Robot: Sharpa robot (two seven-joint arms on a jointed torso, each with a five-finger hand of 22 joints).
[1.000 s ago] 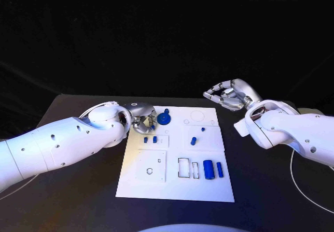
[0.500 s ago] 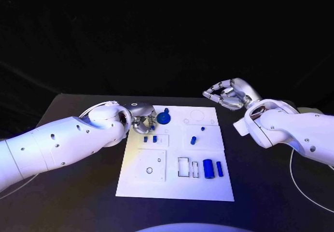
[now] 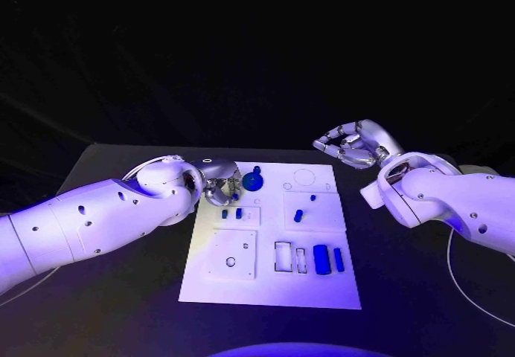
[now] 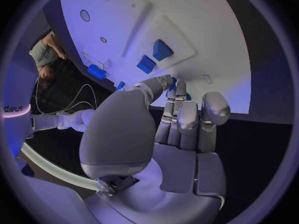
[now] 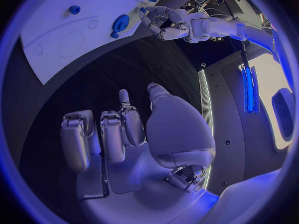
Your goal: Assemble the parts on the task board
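The white task board (image 3: 269, 282) lies mid-table. My left hand (image 3: 220, 184) hovers at its far left edge with fingers curled, just beside a round blue part (image 3: 252, 181). In the left wrist view the left hand (image 4: 177, 119) has its thumb against its curled fingers; a bit of blue shows past the fingertips, and I cannot tell if they touch it. Two small blue parts (image 3: 230, 215) sit close by. A blue peg (image 3: 298, 216) and two blue cylinders (image 3: 328, 259) stand further along. My right hand (image 3: 354, 145) hangs raised off the board's far right corner, fingers curled, holding nothing.
Black table (image 3: 118, 297) surrounds the board. The right wrist view shows the right hand (image 5: 137, 134) above bare table, the board (image 5: 56, 30) with the round blue part (image 5: 119, 22), and the left hand (image 5: 163, 22) beyond.
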